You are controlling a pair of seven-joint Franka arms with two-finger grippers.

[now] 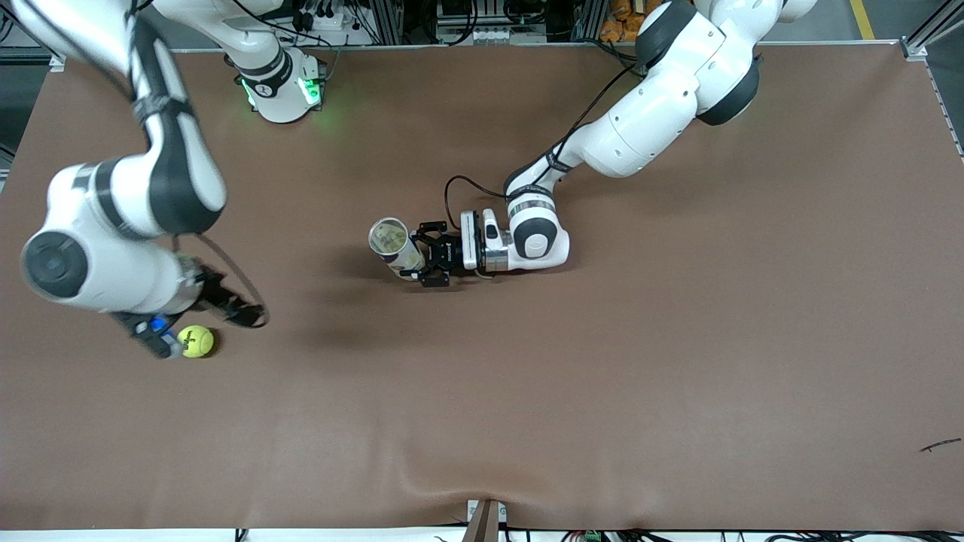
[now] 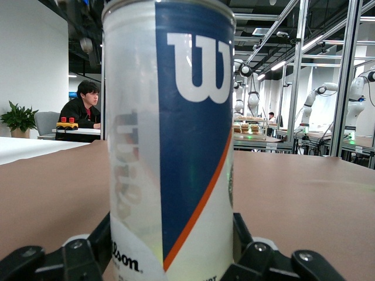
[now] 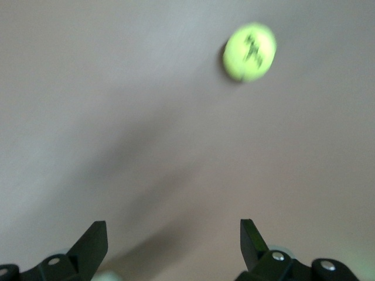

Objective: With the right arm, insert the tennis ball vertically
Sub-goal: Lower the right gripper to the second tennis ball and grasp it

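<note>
Right gripper point(image 3: 170, 246), fingers spread wide, up over brown table point(image 1: 602, 376) nr yellow-green felt tennis ball point(image 1: 196, 341); left gripper point(image 1: 431, 260) clamped on upright clear plastic Wilson ball can point(image 1: 395, 244), mid-table.

Bench point(image 1: 602, 376): matt brown covering, cloth-like, slight wrinkle at the camera-side edge. Tennis ball point(image 1: 196, 341): fuzzy yellow-green felt, dark print. Ball can point(image 2: 170, 140): clear glossy plastic, smooth printed blue-white label. Right arm point(image 1: 113, 218) and left arm point(image 1: 648, 113): glossy white shells, black bands.
</note>
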